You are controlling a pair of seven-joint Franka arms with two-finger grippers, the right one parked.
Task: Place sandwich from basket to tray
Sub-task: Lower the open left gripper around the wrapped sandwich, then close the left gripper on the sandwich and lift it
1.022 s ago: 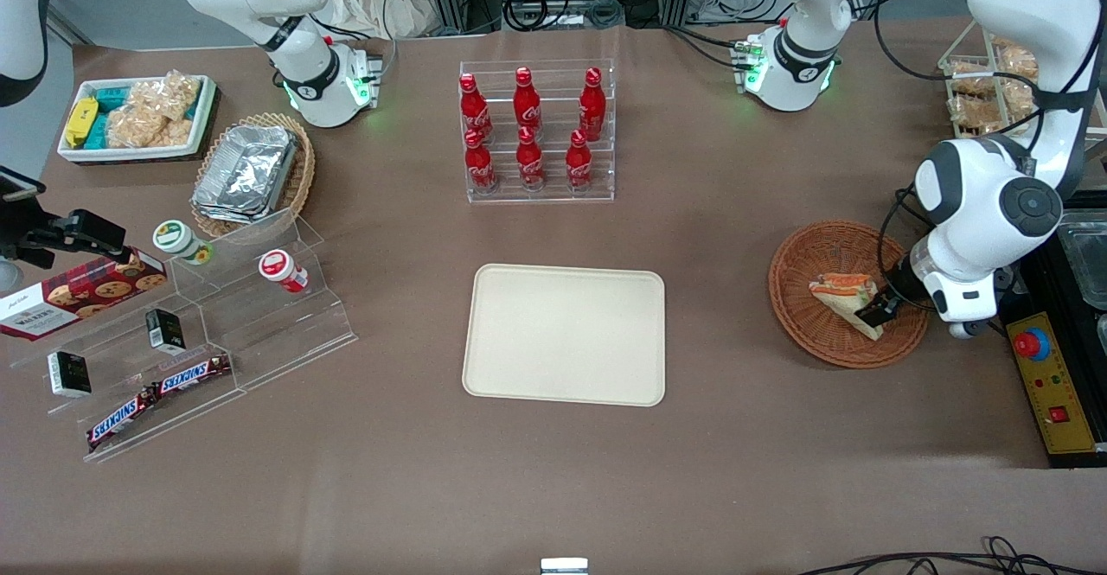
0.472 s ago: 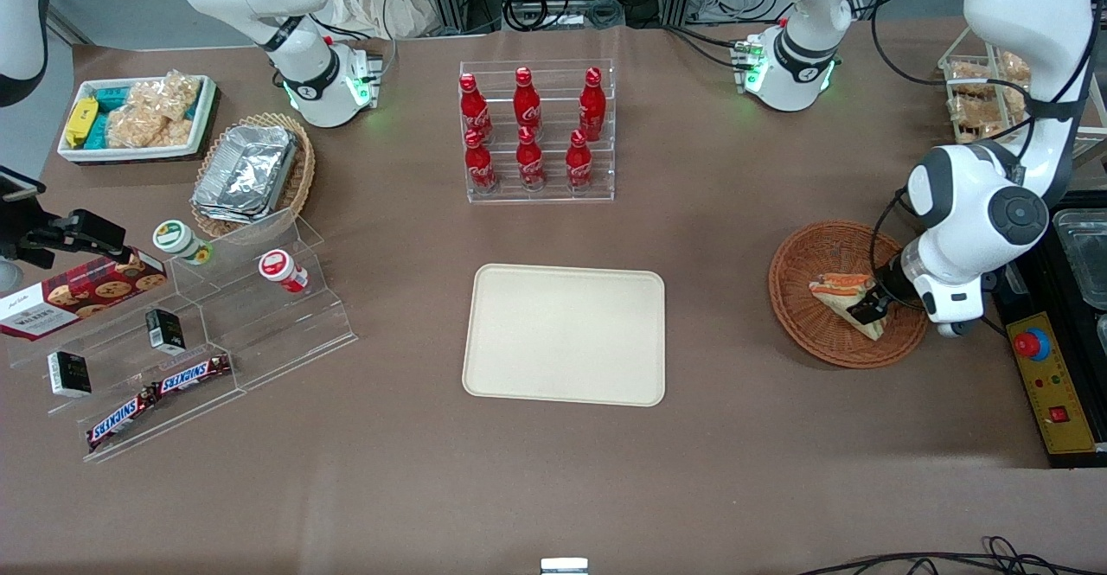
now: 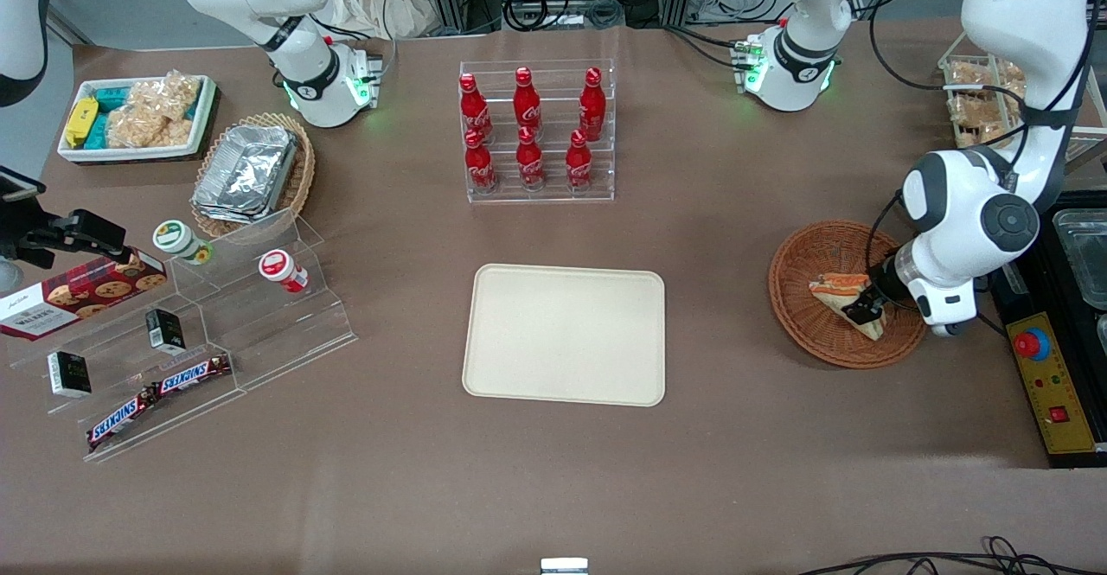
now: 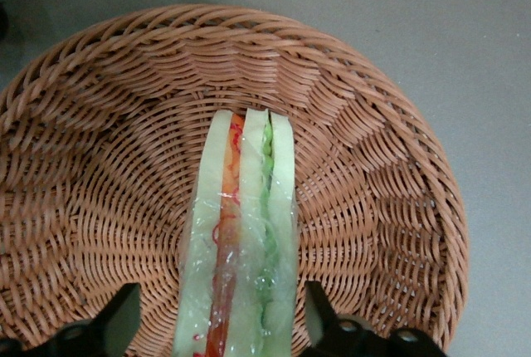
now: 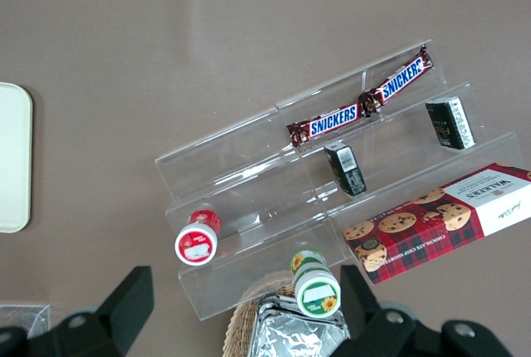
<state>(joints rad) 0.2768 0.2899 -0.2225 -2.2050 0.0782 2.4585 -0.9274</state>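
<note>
The claw [image 4: 222,324] is hanging open astride the sandwich [image 4: 241,241] in the basket [image 4: 373,207], fingers flanking its long axis, seemingly not yet pinching

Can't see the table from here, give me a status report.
Pincer open, straddling sandwich in basket. Sandwich not yet gripped. Tray bare, nothing in the way.
</note>
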